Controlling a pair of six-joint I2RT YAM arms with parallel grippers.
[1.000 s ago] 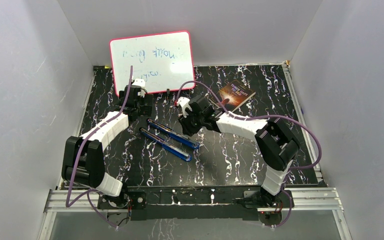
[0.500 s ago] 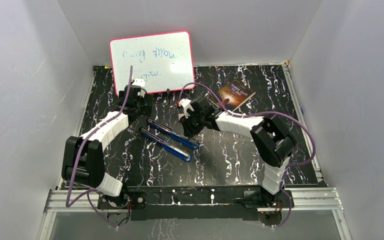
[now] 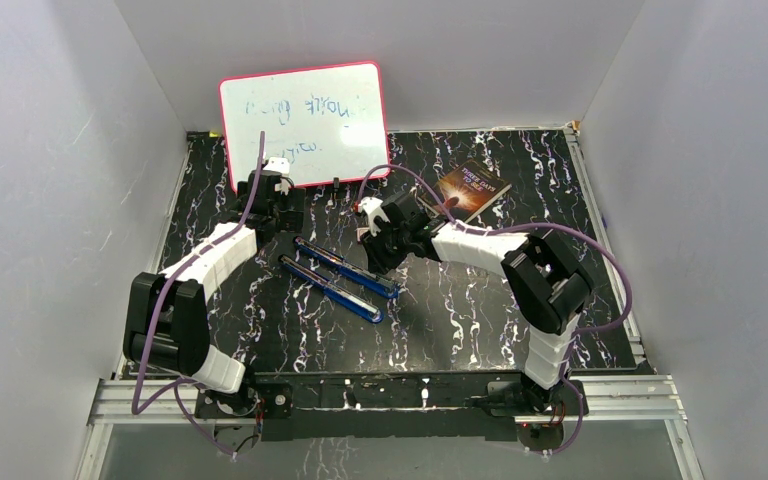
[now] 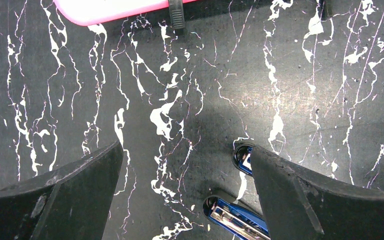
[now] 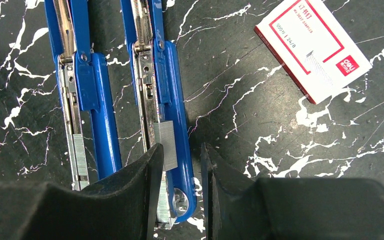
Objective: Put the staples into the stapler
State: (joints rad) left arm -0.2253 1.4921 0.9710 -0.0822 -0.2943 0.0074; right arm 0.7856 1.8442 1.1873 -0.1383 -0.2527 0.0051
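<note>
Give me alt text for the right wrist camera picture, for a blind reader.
A staple strip lies on the metal channel of an opened blue stapler, at the tips of the right pincer, whose jaws stand slightly apart. A white, red-labelled staple box lies upper right.

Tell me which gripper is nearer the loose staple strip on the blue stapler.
Right. The right gripper hangs directly above the strip, which lies at its fingertips; the left gripper hangs open over the opposite ends of the staplers.

left gripper (image 4: 185, 148): jaws wide apart | stapler (image 4: 231, 214) ends beside one finger | whiteboard (image 4: 111, 7) beyond
</note>
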